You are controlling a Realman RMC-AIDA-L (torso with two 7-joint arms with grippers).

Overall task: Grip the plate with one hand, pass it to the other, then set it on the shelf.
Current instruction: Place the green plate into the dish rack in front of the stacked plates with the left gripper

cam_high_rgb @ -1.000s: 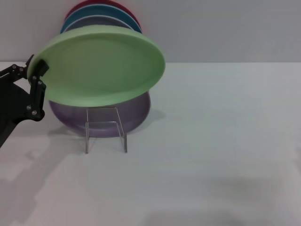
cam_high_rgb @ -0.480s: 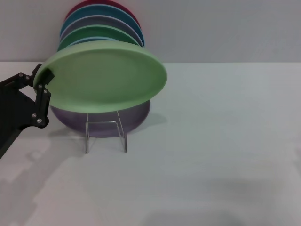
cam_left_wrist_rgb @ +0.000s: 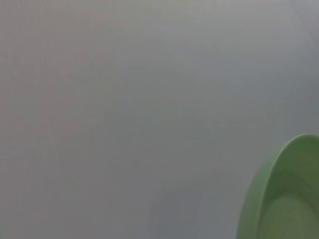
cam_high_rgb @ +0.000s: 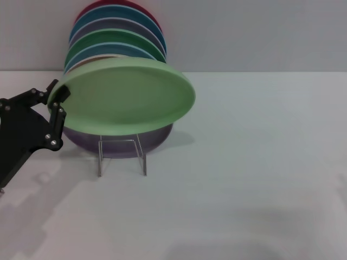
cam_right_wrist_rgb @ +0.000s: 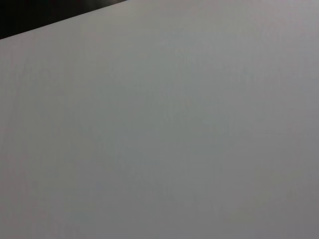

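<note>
The light mint-green plate (cam_high_rgb: 127,96) hangs tilted in the air above the shelf, its left rim clamped in my left gripper (cam_high_rgb: 58,97). A part of its rim also shows in the left wrist view (cam_left_wrist_rgb: 279,199). The shelf (cam_high_rgb: 122,153), a small clear wire rack, stands on the white table below the plate. A lilac plate (cam_high_rgb: 122,141) leans behind the rack's front loop. My right gripper is out of view; its wrist view shows only bare table.
A row of upright plates leans behind: a darker green one (cam_high_rgb: 111,39), blue ones (cam_high_rgb: 116,13) and a red one (cam_high_rgb: 108,4) at the back. The white table (cam_high_rgb: 249,162) stretches to the right and front.
My left gripper has carried the mint-green plate down and a little to the right, uncovering the darker green plate and others behind it.
</note>
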